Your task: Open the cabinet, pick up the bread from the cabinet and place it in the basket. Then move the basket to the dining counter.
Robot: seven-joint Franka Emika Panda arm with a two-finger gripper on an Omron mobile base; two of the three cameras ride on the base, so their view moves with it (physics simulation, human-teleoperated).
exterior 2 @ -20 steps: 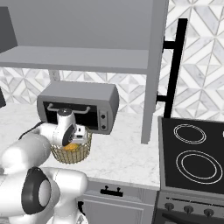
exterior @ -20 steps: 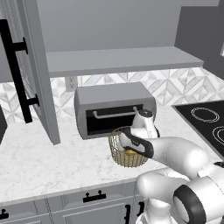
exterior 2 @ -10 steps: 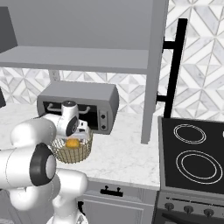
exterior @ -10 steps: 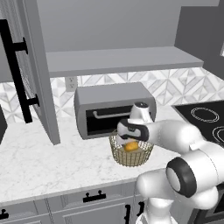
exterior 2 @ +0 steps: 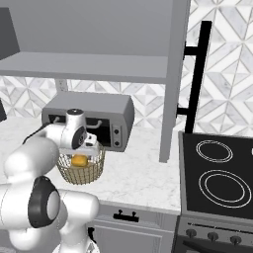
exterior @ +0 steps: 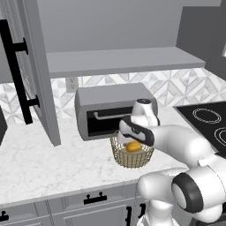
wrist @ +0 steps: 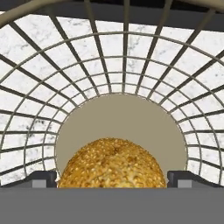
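Pincer (wrist: 112, 186) closed on the bread; its tips stand either side of the bread (wrist: 112, 164) inside the basket (exterior: 131, 156). Bread is held above the basket's beige base. Basket sits on the marble counter (exterior: 53, 163), just in front of the toaster oven (exterior: 106, 110). Cabinet (exterior: 37, 75) door open.

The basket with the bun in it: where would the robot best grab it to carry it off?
Probably the wire rim of the basket, coming down from above. It stands upright and flares wide at the top, likely too wide to span, so one finger inside and one outside the mesh wall should work, away from the bread held above its base.
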